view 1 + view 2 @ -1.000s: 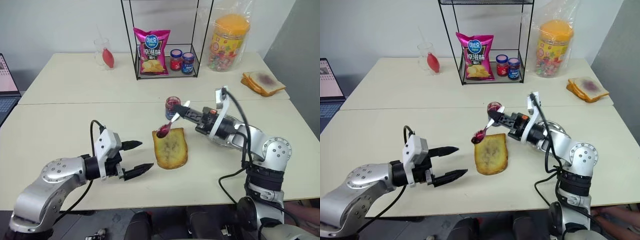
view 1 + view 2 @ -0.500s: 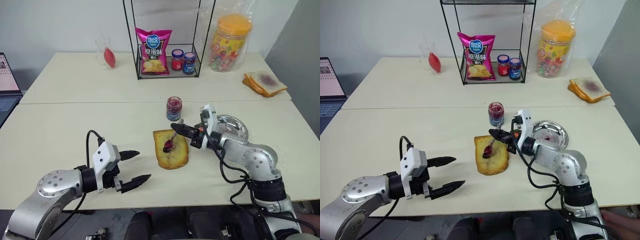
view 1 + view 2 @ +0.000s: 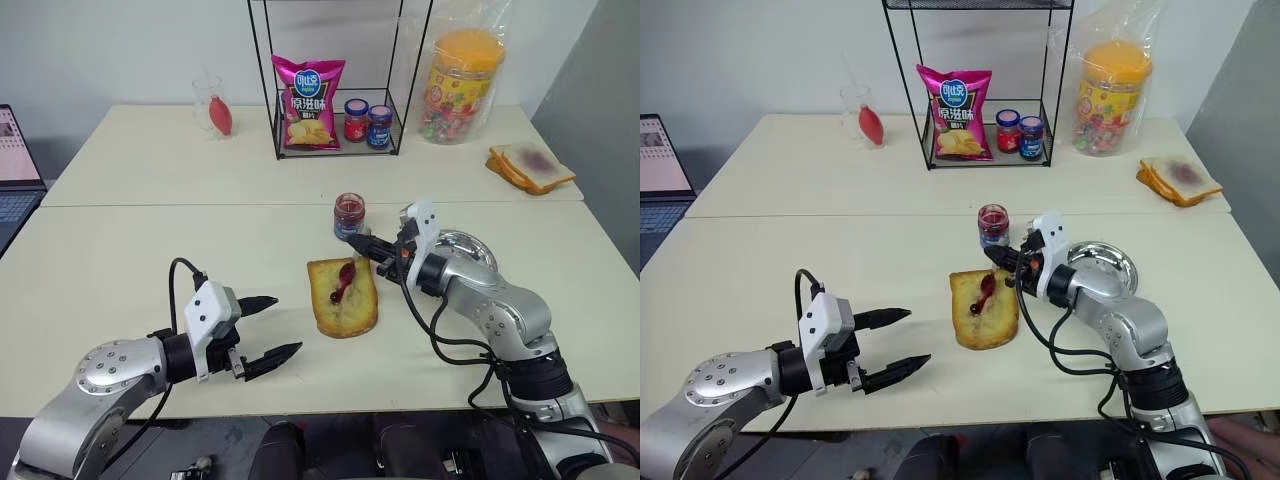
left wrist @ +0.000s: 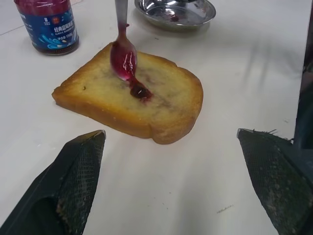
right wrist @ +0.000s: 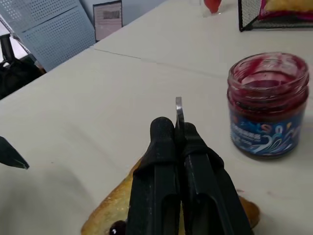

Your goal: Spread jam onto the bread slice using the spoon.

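Left wrist view gives the close-up: spoon (image 4: 123, 51) bowl coated red, lying on the bread slice (image 4: 132, 93) with a dark jam blob at its tip, plus a steel dish (image 4: 176, 12) with a red smear behind the bread. Right wrist view has the opposite angle: the silver handle end of the spoon pokes out past the 2 black fingers (image 5: 161, 161), and the jam (image 5: 268, 105) jar's open mouth and smeared glass rim are plain. Head views add the wider bench (image 3: 120, 250): wire rack (image 3: 335, 80) with a pink chip bag (image 3: 308, 100) and 2 lidded jars (image 3: 366, 122), a big yellow-lidded tub (image 3: 460, 85), and a stack of paler slices (image 3: 528, 165) far right.

Bread slice: square, golden-brown crust, paler centre, flat on the near bench mid-scene, between the 2 arms. Jam jar, blue label and no lid, stands upright just behind the bread, apart from it.

Right hand (image 3: 366, 246): clenched on the spoon handle, fingers pressed together around it, sitting above the bread's far right corner beside the jar. Spoon slants down from it, bowl touching the bread's upper centre.

Left hand (image 3: 268, 327): released, fingers spread wide, holding nothing, hovering left of the bread and clear of it.
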Tool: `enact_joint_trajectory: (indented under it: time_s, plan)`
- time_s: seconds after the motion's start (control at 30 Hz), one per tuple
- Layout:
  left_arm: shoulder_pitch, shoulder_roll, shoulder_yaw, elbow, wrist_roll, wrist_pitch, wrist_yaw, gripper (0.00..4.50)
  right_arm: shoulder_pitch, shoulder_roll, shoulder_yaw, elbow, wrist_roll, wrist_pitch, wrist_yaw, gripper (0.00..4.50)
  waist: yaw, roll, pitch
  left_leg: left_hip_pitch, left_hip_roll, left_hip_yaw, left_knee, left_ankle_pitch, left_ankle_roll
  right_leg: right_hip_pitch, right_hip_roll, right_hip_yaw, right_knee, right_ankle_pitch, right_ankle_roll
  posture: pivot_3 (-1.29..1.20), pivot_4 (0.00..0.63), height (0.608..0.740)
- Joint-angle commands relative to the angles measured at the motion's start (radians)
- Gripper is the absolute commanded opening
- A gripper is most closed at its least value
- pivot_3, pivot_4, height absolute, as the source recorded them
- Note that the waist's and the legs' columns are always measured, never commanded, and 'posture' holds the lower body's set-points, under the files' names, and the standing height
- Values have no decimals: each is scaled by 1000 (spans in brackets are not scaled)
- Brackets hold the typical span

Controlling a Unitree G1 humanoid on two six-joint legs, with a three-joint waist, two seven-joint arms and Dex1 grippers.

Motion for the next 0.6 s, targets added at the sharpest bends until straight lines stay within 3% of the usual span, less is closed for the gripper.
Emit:
enact_joint_trajectory:
  time_s: [0.03,0.17,0.43,0.6]
  plan:
    - [-28,6,1,0,1,-23,-13,4500,-44,3,-55,-1,-10,-14,7,16,0,0,0,0,0,0,0,0,0,0,0,0,0,0,0,0,150,740]
    - [-42,5,-4,15,8,-26,-22,4500,-76,26,-121,-16,66,76,-18,16,0,0,0,0,0,0,0,0,0,0,0,0,0,0,0,0,150,740]
    - [-57,2,-15,22,13,-28,-24,4500,-71,166,-330,57,413,414,-163,16,0,0,0,0,0,-1,0,0,0,0,0,0,1,0,0,0,150,740]
    - [-51,4,-13,15,11,-27,-21,4500,-51,215,-354,98,439,458,-220,16,-1,0,0,0,0,0,0,0,0,0,0,0,1,0,0,0,150,740]
